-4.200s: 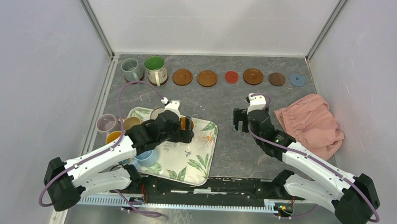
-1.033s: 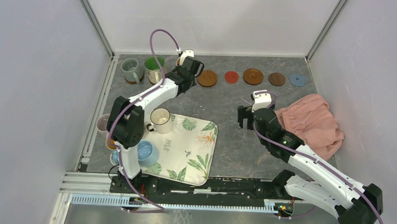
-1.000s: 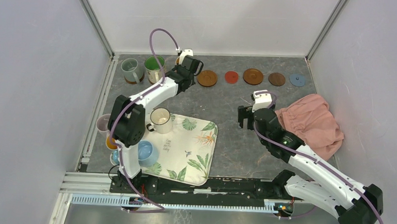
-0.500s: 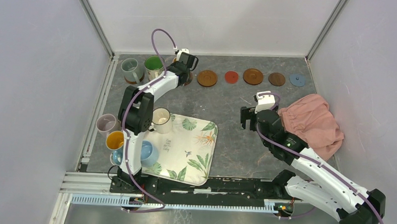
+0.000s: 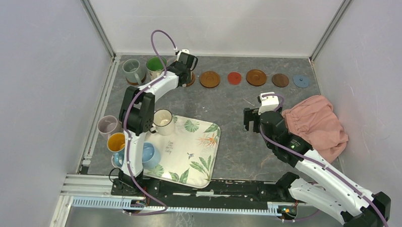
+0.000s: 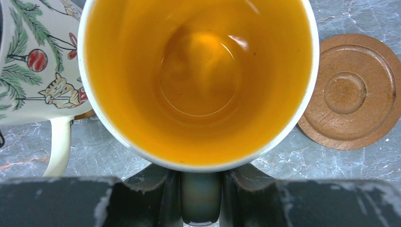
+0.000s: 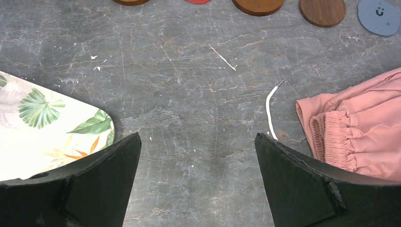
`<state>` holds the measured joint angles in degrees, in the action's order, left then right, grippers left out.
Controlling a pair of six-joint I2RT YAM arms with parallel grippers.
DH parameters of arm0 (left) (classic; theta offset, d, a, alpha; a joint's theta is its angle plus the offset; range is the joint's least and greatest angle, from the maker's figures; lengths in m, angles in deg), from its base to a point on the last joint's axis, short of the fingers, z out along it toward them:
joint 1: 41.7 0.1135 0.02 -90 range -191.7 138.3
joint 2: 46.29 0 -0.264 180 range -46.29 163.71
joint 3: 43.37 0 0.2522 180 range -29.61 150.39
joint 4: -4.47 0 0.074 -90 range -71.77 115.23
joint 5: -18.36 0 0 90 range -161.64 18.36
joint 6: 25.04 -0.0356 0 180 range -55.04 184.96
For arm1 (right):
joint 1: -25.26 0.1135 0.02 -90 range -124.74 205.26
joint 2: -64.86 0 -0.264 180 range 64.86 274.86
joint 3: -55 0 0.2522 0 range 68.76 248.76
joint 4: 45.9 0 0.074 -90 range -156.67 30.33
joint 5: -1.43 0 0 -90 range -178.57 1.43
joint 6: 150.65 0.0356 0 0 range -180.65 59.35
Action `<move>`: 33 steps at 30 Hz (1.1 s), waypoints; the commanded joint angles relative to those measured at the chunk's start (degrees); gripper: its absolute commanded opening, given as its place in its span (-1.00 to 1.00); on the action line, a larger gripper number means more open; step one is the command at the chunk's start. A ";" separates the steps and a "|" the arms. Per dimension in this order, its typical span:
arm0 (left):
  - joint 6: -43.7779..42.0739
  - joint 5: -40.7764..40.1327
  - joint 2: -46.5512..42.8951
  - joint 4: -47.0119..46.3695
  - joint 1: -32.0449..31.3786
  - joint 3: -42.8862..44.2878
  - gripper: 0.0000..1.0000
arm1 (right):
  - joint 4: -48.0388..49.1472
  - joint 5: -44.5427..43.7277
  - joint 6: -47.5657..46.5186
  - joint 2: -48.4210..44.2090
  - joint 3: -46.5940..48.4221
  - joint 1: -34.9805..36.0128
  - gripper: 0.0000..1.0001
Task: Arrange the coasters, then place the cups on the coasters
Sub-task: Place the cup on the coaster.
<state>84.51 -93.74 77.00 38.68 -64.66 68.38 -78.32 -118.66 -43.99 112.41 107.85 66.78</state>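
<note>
My left gripper point(image 5: 184, 66) is at the back of the table, shut on the handle point(image 6: 201, 198) of the orange-inside cup point(image 6: 198, 80). The cup stands upright over a wood coaster point(image 5: 190, 81), which it mostly hides; whether they touch I cannot tell. Left of it stand the floral cup point(image 6: 33, 71) and the grey-green cup point(image 5: 131, 68), each on a coaster. To the right lie further coasters in a row: wood point(image 6: 352, 92), red point(image 5: 234, 78), wood point(image 5: 256, 77), dark brown point(image 5: 280, 80), grey-blue point(image 5: 301, 80). My right gripper point(image 7: 197, 137) hangs open over bare table.
The leaf-print tray point(image 5: 192, 158) carries a cream cup point(image 5: 163, 120) and a light blue cup point(image 5: 148, 154). A pale pink cup point(image 5: 107, 124) and another orange-inside cup point(image 5: 116, 141) stand left of the tray. A pink cloth point(image 5: 314, 125) lies at the right.
My left gripper has moved from over the tray to the back of the table with the orange-inside cup, closer to the floral cup. The right arm has barely moved.
</note>
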 commanded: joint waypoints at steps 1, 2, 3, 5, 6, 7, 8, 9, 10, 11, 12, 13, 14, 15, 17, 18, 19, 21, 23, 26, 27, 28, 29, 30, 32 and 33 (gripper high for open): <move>-2.76 0.83 -0.37 -7.73 0.38 4.87 -0.95 | 0.15 -1.38 0.30 -0.66 2.56 -0.12 0.96; -2.72 0.91 -0.31 -7.72 0.37 5.05 -0.95 | 0.04 -1.51 0.30 -0.67 2.57 -0.13 0.96; -2.68 1.07 -0.10 -7.59 0.42 5.21 -0.96 | 0.14 -1.47 0.30 -0.61 2.61 -0.10 0.96; -2.65 1.00 0.21 -7.20 0.40 5.59 -0.95 | 0.19 -1.47 0.35 -0.39 2.66 -0.06 0.96; -2.60 0.75 0.42 -6.99 0.40 5.69 -0.96 | 0.20 -1.40 0.28 -0.40 2.70 -0.03 0.96; -2.58 0.56 0.60 -6.74 0.39 5.85 -0.95 | 0.27 -1.38 0.27 -0.36 2.74 -0.05 0.96; -2.54 0.24 0.78 -6.45 0.43 5.95 -0.96 | 0.28 -1.41 0.23 -0.28 2.67 -0.09 0.96; -2.48 -0.08 0.88 -6.24 0.38 5.98 -0.96 | 0.28 -1.39 0.16 -0.19 2.66 -0.10 0.96; -2.39 -0.46 0.97 -6.07 0.38 5.91 -0.96 | 0.28 -1.35 0.17 -0.16 2.66 -0.12 0.96; -2.31 -0.58 0.99 -5.85 0.44 5.89 -0.96 | 0.24 -1.34 0.12 -0.15 2.61 -0.07 0.96; -2.26 -0.57 0.95 -5.64 0.49 5.89 -0.95 | 0.28 -1.35 0.18 -0.17 2.53 -0.09 0.96; -2.21 -0.58 0.91 -5.60 0.51 5.83 -0.95 | 0.35 -1.36 0.15 -0.15 2.42 -0.05 0.96; -2.23 -0.60 0.91 -5.53 0.51 5.81 -0.94 | 0.47 -1.29 0.12 -0.13 2.33 -0.03 0.96; -2.20 -0.64 0.86 -5.39 0.51 5.80 -0.92 | 0.44 -1.30 0.08 -0.09 2.31 -0.06 0.96; -2.14 -0.79 0.69 -5.04 0.49 5.80 -0.89 | 0.53 -1.31 0.12 -0.04 2.22 -0.04 0.96; -1.92 -0.89 0.43 -4.91 0.48 5.68 -0.88 | 0.50 -1.35 0.12 -0.07 2.15 -0.10 0.96; -1.94 -0.93 0.24 -4.96 0.47 5.54 -0.88 | 0.55 -1.36 0.12 0.01 2.13 -0.10 0.96; -1.93 -0.99 -0.12 -4.96 0.48 5.24 -0.86 | 0.70 -1.37 0.14 0.00 2.04 -0.05 0.96; -2.01 -1.07 -0.44 -4.77 0.46 5.12 -0.86 | 0.80 -1.29 0.12 0.00 1.88 -0.05 0.96; -2.23 -1.63 -1.03 -4.89 0.46 4.55 -0.86 | 0.90 -1.08 0.12 0.14 1.85 -0.11 0.96; -2.32 -1.74 -1.15 -4.89 0.46 4.44 -0.86 | 0.94 -1.03 0.17 0.10 1.81 -0.11 0.96; -2.54 -1.86 -1.26 -4.89 0.53 4.38 -0.86 | 0.94 -1.04 0.11 0.06 1.78 -0.10 0.96; -2.58 -1.99 -1.35 -4.75 0.58 4.37 -0.85 | 1.05 -1.03 0.14 0.08 1.71 -0.07 0.96; -2.58 -2.01 -1.49 -4.68 0.56 4.25 -0.85 | 1.13 -1.01 0.13 0.08 1.71 -0.04 0.96; -2.67 -1.77 -1.64 -4.70 0.70 4.04 -0.85 | 1.15 -0.93 0.12 0.11 1.57 -0.05 0.96; -2.60 -1.73 -1.72 -4.58 0.79 3.93 -0.84 | 1.15 -0.94 0.12 0.11 1.52 -0.05 0.96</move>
<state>84.41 -92.59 78.94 38.46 -64.53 70.72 -78.41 -118.66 -44.01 112.59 107.96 66.78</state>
